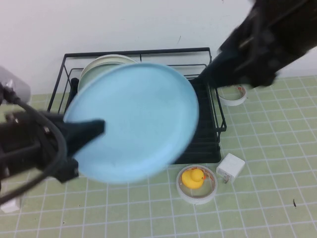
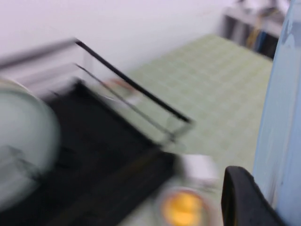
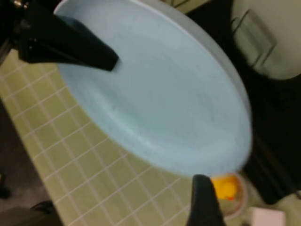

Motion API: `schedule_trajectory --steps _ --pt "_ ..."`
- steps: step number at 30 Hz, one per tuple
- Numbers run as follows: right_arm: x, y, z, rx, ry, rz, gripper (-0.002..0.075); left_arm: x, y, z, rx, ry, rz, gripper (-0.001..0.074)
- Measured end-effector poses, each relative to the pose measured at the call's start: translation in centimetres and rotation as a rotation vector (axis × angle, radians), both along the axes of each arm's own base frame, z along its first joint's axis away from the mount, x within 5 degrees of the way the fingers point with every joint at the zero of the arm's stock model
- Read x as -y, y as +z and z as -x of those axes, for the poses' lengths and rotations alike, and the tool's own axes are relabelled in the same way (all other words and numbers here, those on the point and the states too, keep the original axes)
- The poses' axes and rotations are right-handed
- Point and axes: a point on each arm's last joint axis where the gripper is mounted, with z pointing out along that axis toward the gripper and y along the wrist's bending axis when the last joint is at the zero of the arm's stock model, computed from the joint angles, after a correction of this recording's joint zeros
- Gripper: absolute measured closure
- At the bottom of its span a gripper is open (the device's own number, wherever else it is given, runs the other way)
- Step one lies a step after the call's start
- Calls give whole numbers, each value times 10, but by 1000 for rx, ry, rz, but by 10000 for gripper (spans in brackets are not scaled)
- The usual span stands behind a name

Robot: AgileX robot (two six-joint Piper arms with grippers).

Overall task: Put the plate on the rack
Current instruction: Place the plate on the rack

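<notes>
The light sky-blue plate (image 1: 133, 121) hangs tilted in the air in front of the black wire rack (image 1: 138, 52) and hides much of it. My left gripper (image 1: 91, 131) is shut on the plate's left rim. In the left wrist view one black finger (image 2: 244, 197) lies against the plate (image 2: 282, 117), with the rack (image 2: 94, 155) blurred behind. My right gripper (image 1: 208, 74) is raised over the rack's right end, open and empty. The right wrist view looks down on the plate (image 3: 155, 94), the left gripper's finger (image 3: 84, 47) and one of its own fingers (image 3: 202, 202).
A pale mint-green plate (image 1: 99, 67) stands in the rack's left back slots. A yellow duck (image 1: 194, 178) sits inside a tape ring in front of the rack, next to a white cube (image 1: 230, 168). Another tape roll (image 1: 233, 94) lies to the right of the rack.
</notes>
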Motion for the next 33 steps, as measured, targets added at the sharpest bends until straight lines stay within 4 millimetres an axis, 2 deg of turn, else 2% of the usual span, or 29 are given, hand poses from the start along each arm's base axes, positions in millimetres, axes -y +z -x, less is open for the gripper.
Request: schedule_trajectory --steps 3,6,8,10,13,16,21,24,29,33 --pt "17 19 15 74 -32 -14 338 -6 9 -8 176 54 -136 624" --pt "32 34 31 122 -61 -43 487 -13 19 -16 395 104 -307 624" --pt "37 38 38 131 -66 -56 605 -16 25 -23 525 122 -413 624" --pt "41 35 43 122 -66 -52 670 -17 29 -32 634 133 -504 624" --pt "44 16 48 72 -65 -11 710 -17 25 -47 739 105 -652 624" --pt "46 -13 50 -10 -69 50 719 -15 12 -67 766 51 -752 624" --pt "56 -76 62 -178 -78 176 723 -10 -10 -103 730 -10 -810 624" --pt "62 -106 70 -237 -115 198 725 -7 -18 -124 718 -33 -828 624" --pt "69 -138 79 -306 -185 206 726 -2 -27 -155 701 -53 -822 624" --pt "73 -145 85 -326 -211 203 726 2 -36 -174 692 -78 -806 624"
